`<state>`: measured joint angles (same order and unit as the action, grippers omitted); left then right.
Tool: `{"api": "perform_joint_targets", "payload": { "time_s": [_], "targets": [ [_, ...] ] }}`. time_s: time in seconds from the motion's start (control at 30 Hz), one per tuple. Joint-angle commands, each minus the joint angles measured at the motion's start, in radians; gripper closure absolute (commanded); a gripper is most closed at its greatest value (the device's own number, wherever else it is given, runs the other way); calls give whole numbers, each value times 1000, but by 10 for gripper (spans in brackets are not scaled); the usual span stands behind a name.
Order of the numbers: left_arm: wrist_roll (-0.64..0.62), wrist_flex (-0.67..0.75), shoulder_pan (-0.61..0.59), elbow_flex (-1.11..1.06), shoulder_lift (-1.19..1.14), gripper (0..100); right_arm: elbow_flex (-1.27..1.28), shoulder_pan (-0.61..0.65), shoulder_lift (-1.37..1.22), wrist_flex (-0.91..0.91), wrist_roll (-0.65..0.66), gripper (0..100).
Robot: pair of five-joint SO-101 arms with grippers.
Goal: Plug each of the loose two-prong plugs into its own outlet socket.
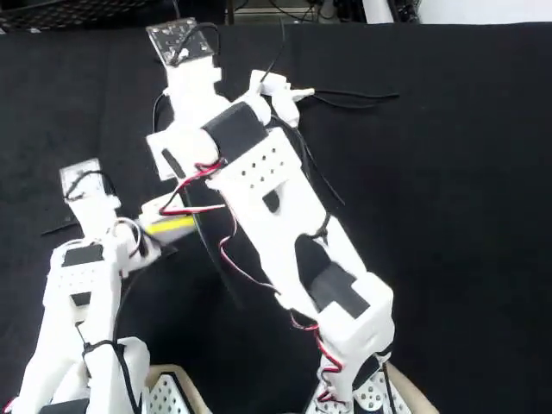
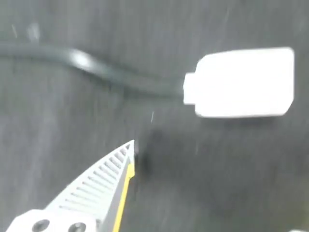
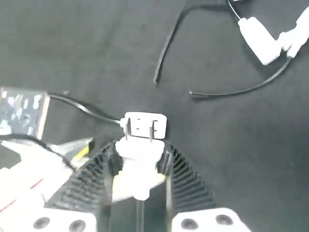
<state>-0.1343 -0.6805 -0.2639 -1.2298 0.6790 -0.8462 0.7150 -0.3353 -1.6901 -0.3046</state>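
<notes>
Right wrist view | right gripper closed on plug, frame centre | prongs high above socket | we fear tilted prongs shove the loose socket away.

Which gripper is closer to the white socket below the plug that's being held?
Left. The right gripper holds the plug with its prongs high above the socket; the left gripper sits off to the socket's side, clear of it.

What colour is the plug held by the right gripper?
White; the plug in the right gripper shows best in the right wrist view.
</notes>
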Motion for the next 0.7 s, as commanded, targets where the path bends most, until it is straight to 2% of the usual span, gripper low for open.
{"api": "perform_joint_targets", "payload": {
  "time_s": [0.0,0.17,0.37,0.67],
  "targets": [
    [-32,146,24,38,25,388,-76,15,16,-31,5,985],
    [-34,81,39,90,71,388,71,-12,8,-21,-2,985],
    [-35,-11,82,104,299,388,294,-69,16,58,-48,985],
    [-35,-38,323,-54,707,388,300,-101,12,78,-69,985]
  ]
}}
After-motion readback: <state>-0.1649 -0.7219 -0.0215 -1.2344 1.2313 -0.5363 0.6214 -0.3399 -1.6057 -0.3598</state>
